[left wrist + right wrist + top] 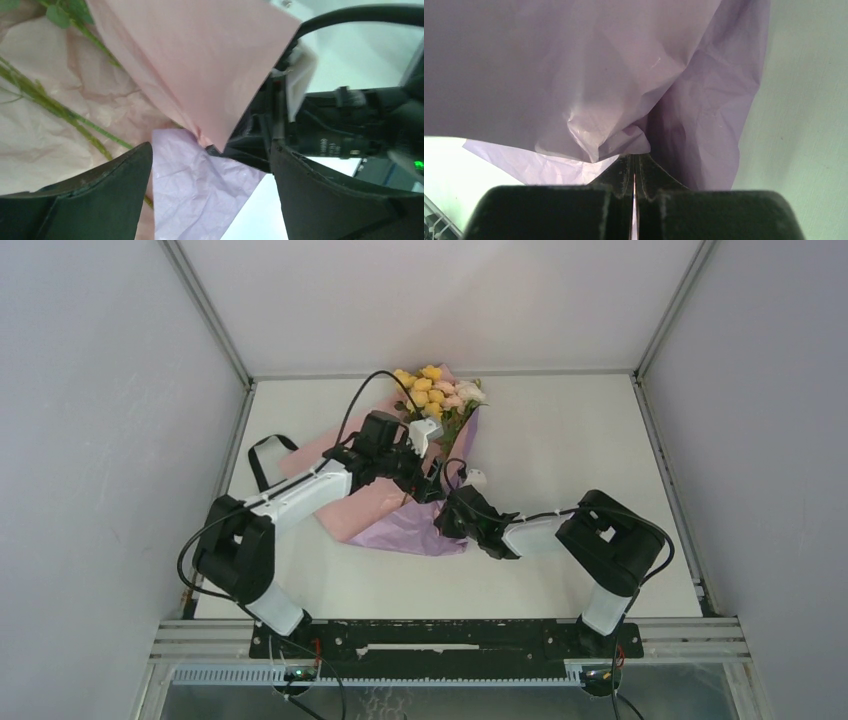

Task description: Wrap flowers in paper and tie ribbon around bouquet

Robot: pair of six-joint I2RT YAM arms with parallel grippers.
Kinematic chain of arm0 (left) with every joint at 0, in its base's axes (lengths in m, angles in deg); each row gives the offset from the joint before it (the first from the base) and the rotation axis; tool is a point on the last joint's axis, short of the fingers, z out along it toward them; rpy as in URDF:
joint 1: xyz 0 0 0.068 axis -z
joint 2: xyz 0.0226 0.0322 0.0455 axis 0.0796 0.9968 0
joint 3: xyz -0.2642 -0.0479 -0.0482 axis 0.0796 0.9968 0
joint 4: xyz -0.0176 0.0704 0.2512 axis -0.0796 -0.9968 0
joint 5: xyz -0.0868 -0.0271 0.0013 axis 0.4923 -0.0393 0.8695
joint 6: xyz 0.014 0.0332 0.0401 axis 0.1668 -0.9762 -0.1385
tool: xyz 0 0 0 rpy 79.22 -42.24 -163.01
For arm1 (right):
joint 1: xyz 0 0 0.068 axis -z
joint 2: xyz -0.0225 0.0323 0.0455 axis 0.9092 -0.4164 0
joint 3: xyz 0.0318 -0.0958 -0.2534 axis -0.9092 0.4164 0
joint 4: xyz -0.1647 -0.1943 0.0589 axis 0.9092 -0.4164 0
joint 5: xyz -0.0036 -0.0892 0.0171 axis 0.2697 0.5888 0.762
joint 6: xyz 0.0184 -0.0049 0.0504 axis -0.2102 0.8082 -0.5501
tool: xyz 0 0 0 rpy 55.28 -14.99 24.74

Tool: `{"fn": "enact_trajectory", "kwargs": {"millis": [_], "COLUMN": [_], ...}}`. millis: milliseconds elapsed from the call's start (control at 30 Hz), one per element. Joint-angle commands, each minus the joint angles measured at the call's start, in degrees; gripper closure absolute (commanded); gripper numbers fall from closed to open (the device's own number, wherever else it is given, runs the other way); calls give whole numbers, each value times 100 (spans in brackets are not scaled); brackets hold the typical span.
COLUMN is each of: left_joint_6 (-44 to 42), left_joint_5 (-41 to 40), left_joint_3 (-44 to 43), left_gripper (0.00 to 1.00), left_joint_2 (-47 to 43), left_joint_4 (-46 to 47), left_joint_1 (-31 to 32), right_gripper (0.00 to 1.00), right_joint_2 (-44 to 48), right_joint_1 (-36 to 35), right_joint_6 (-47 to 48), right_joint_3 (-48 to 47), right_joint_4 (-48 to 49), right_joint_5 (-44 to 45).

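The flowers (436, 390) lie on the paper (372, 502) at the table's middle, with the yellow, pink and white blooms at the far end. In the left wrist view green stems (50, 102) cross the paper's pink face (45, 145). My left gripper (210, 187) is open, over a lilac corner of the paper and not touching it. My right gripper (634, 159) is shut on a bunched lilac fold of the paper (594, 90). A pink flap (200, 60) stands up above the stems. In the top view both grippers meet over the sheet, left gripper (424, 483) and right gripper (452, 508). The black ribbon (264, 454) lies looped at the paper's left.
White walls close in the table on the left, the far side and the right. The arms' bases stand at the near edge on a black rail (440, 638). A black cable (362, 392) arcs over the left wrist toward the blooms.
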Motion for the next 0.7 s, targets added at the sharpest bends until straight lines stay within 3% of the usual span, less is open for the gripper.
{"fn": "enact_trajectory", "kwargs": {"millis": [0,167,333,467,500,667], "left_joint_6": [-302,-197,-121,28,61,96], "left_joint_5": [-943,-1063,-924,-953,-954,-1340], "left_joint_3": [-323,-444,-559,-612,-628,-703], "left_gripper": [11,20,23,33,37,87], "left_joint_2": [310,528,654,699,699,688], "left_joint_4": [-74,83,138,253,264,210], "left_joint_1": [88,171,337,364,365,360], "right_gripper": [100,100,100,100,100,100], "right_joint_2": [-32,38,77,93,99,110], "right_joint_1": [-82,-89,-84,-83,-85,-90], "right_joint_6": [217,237,229,237,237,253], "right_joint_3": [4,5,5,5,4,4], "right_joint_4": [-482,-476,-498,-474,-472,-501], "right_joint_5": [-14,-44,-46,-77,-88,-132]}}
